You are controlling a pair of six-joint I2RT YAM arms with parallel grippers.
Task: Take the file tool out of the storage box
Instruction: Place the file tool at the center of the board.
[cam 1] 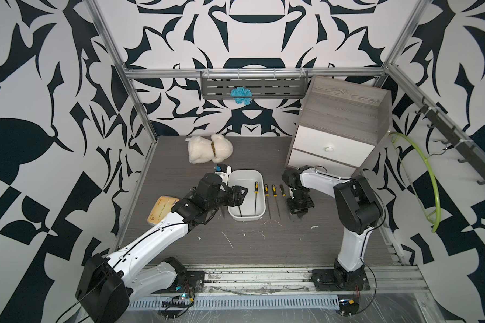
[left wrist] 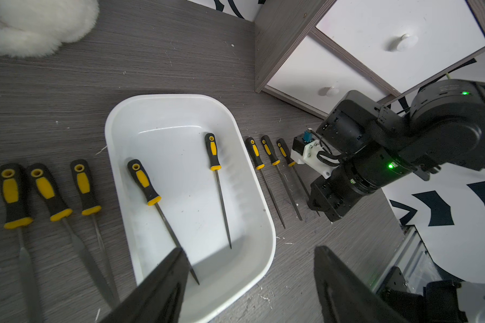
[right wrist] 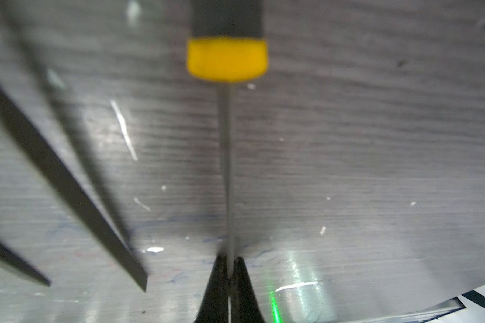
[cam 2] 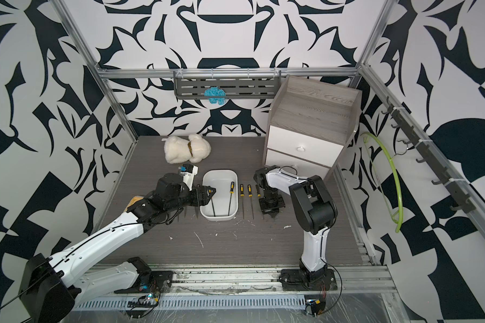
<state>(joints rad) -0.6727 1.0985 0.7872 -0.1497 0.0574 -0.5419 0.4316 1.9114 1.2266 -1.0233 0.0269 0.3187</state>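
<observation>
File tools (left wrist: 144, 181), two of them with black and yellow handles, lie inside the storage box (cam 1: 246, 179), a shallow white tub at the middle of the grey bench (cam 1: 263, 246). They lie roughly side by side, apart from each other, handles toward the back wall. The left fingers (left wrist: 163, 285) stand wide open above the left half of the box and grip nothing. In the left wrist view one finger shows in front of the thin shaft of the file on the box's left side; whether it touches that shaft I cannot tell.

Just right of the box, three more files (cam 1: 274, 190) lie in a row on the bench. The right fingers (right wrist: 216, 288) are pinched shut on the shaft of the outermost file (right wrist: 226, 60), close to its tip; whether it rests on the bench or is lifted off it I cannot tell.

Three further files (left wrist: 48, 193) lie in a row on the bench left of the box, mostly hidden under the left arm in both top views. A white plush toy (cam 1: 209, 148) lies near the back wall, and a grey cabinet (cam 1: 339, 112) with two white drawers stands at the back right corner
</observation>
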